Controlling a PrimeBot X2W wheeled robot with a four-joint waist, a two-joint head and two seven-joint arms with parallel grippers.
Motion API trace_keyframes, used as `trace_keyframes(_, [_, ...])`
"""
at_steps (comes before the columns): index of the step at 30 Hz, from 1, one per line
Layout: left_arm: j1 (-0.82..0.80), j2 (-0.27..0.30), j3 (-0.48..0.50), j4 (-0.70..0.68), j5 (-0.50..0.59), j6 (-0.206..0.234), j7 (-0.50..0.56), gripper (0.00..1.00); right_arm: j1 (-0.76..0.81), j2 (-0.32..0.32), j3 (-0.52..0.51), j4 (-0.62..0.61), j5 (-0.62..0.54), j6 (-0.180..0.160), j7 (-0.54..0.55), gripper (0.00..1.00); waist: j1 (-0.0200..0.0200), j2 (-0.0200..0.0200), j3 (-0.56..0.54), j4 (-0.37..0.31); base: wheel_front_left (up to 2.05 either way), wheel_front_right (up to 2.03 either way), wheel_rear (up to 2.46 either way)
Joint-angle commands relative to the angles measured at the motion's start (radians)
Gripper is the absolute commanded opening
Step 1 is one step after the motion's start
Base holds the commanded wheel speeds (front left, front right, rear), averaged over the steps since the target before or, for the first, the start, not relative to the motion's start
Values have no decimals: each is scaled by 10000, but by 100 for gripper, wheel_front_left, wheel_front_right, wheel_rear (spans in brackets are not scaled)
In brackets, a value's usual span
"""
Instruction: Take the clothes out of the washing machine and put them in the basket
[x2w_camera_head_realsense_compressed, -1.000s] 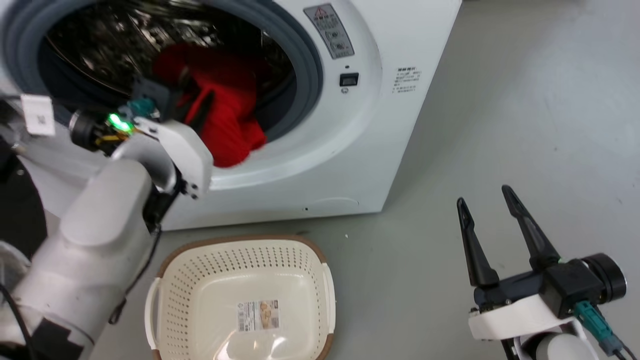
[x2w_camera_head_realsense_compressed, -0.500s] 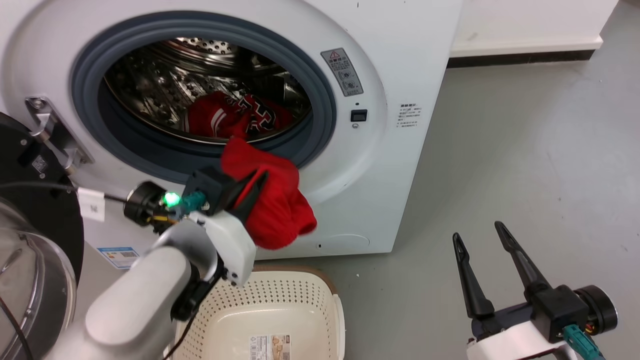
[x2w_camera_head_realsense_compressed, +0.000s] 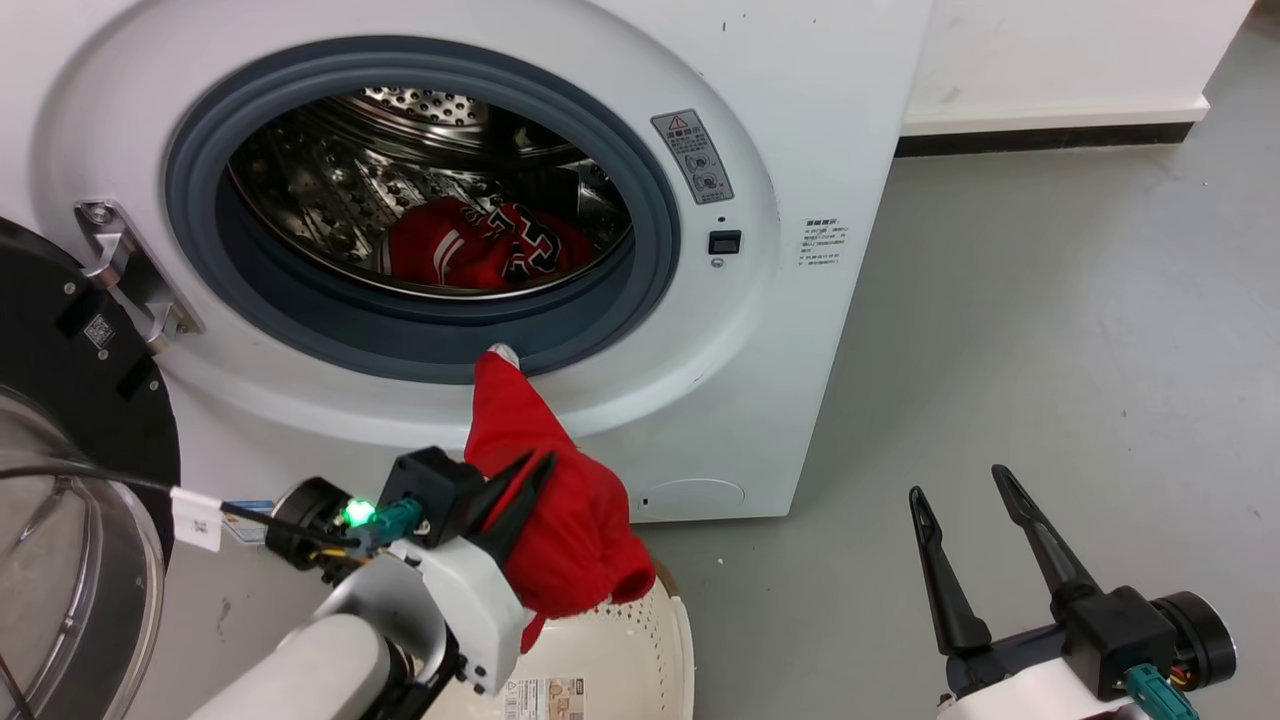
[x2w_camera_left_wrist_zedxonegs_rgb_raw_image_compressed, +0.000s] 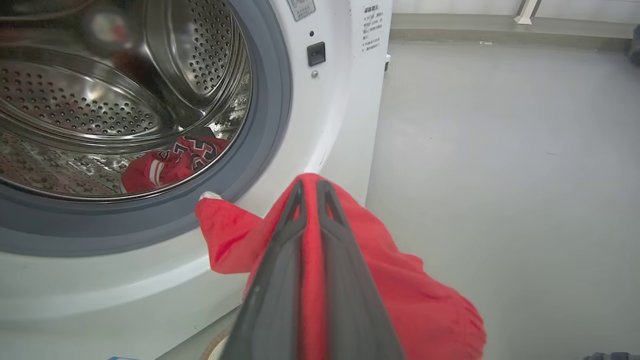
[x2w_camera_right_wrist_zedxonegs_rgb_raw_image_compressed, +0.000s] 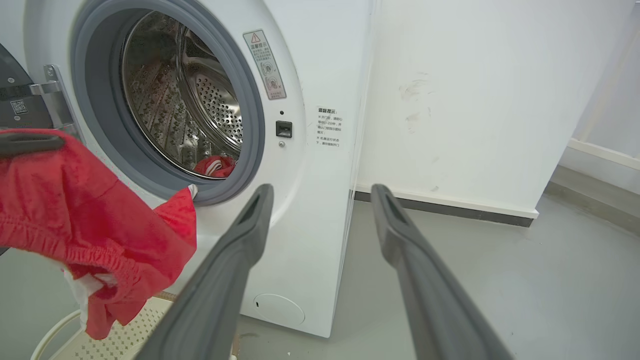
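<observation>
Fingers of our left gripper (x2w_camera_head_realsense_compressed: 540, 462) are clenched on a red garment (x2w_camera_head_realsense_compressed: 565, 525), which we hold above the basket (x2w_camera_head_realsense_compressed: 682, 630) for dropping, its corner seemingly touching the rim of the washing machine (x2w_camera_head_realsense_compressed: 800, 150), while the jersey (x2w_camera_head_realsense_compressed: 470, 255) lies in the drum (x2w_camera_head_realsense_compressed: 330, 190) and our right gripper (x2w_camera_head_realsense_compressed: 958, 482) rests spread and empty.

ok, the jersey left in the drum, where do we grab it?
Pinch the raised crumpled fold of the jersey by its striped trim, coming in through the porthole from the front, fingers angled down: it lies bunched on the drum floor.
</observation>
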Motion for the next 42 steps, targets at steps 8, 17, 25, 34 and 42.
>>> trace_keyframes(8, [570,-219,-293,401,-77,-46,-242,0,-319,21,16,-1,-9,-7,-21,100,1,0,486,-198,0,0,0])
trace_keyframes(17, [365,-805,-294,2432,-382,-457,-798,0,-969,19,51,-127,-67,-7,-21,100,1,0,1589,-455,0,0,0])
trace_keyframes(25, [-403,-1658,-238,4990,-610,-1018,-1316,0,-1631,22,62,-288,-57,-7,-21,100,1,0,2842,-610,0,0,0])
trace_keyframes(34, [-1638,-2662,-233,8230,-797,-1682,-1585,0,-2416,22,-72,-516,26,-7,-21,100,1,0,4370,-785,0,0,0])
trace_keyframes(42, [-2610,-3273,-71,10817,-1126,-2008,-1520,0,-2978,22,-193,-677,120,-8,-21,100,1,0,5524,-893,0,0,0])
